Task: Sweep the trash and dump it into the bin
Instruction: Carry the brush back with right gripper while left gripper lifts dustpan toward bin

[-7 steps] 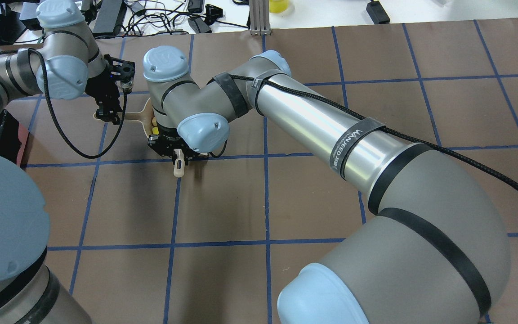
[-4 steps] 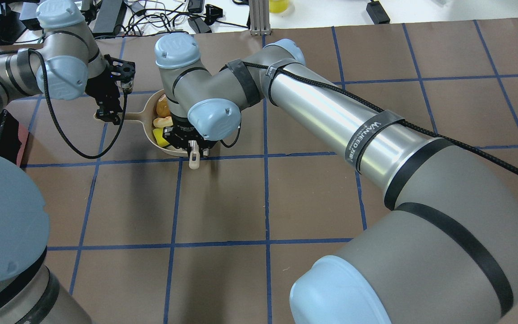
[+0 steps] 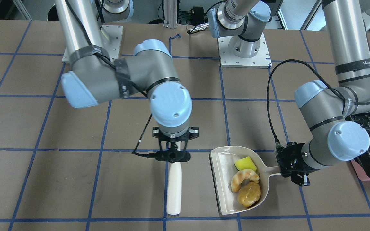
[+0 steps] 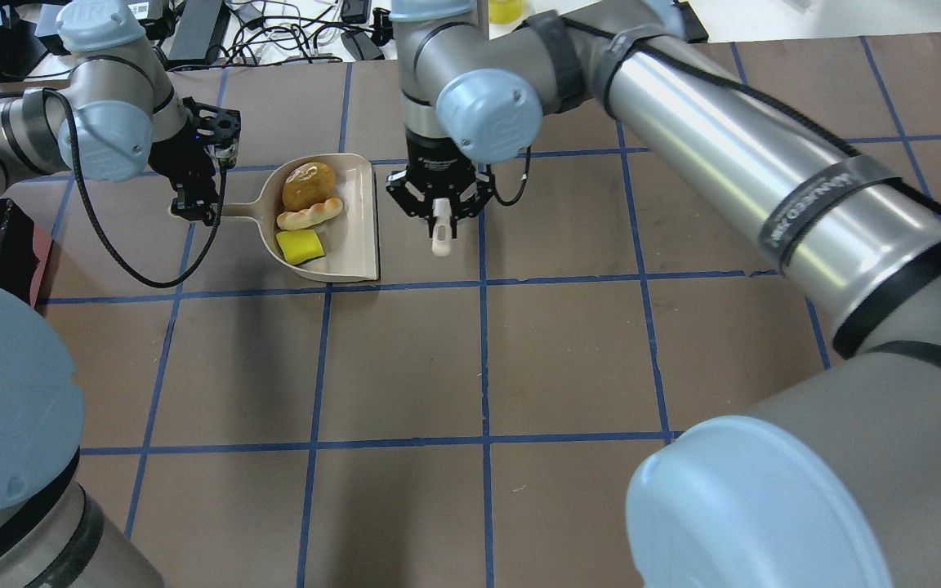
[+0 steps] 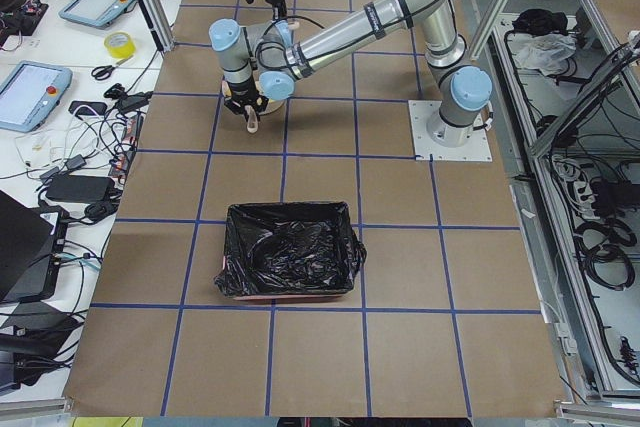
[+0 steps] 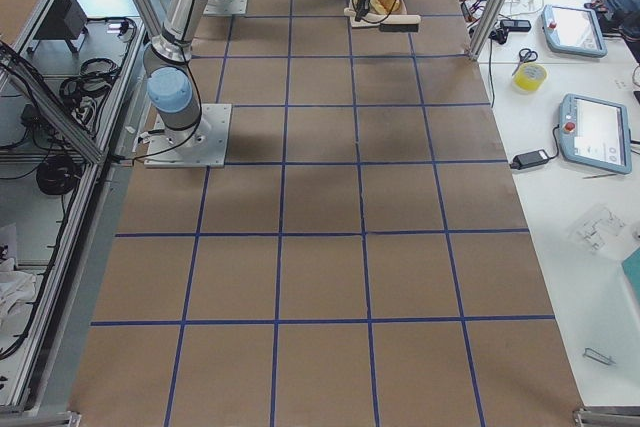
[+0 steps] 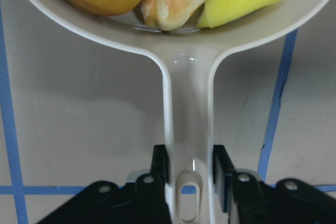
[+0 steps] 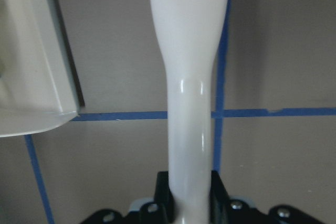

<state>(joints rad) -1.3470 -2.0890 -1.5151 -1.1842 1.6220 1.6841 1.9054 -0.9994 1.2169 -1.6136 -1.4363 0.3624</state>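
- Croissant [image 4: 309, 216], lump [image 4: 308, 184] and wedge [image 4: 300, 246] lie side by side in the dustpan [image 4: 356, 241] on the table [image 4: 560, 359].
- Left gripper [image 7: 189, 165] is clamped on the dustpan's handle.
- Right gripper [image 8: 191, 182] grips a white brush [image 3: 174, 189] just beside the pan's open edge, seemingly not touching it.
- Bin [image 5: 236, 259] stands well apart from the dustpan.

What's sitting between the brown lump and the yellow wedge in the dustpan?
The tan croissant lies between the golden-brown lump and the yellow-green wedge in the dustpan. The overhead view shows this most clearly.
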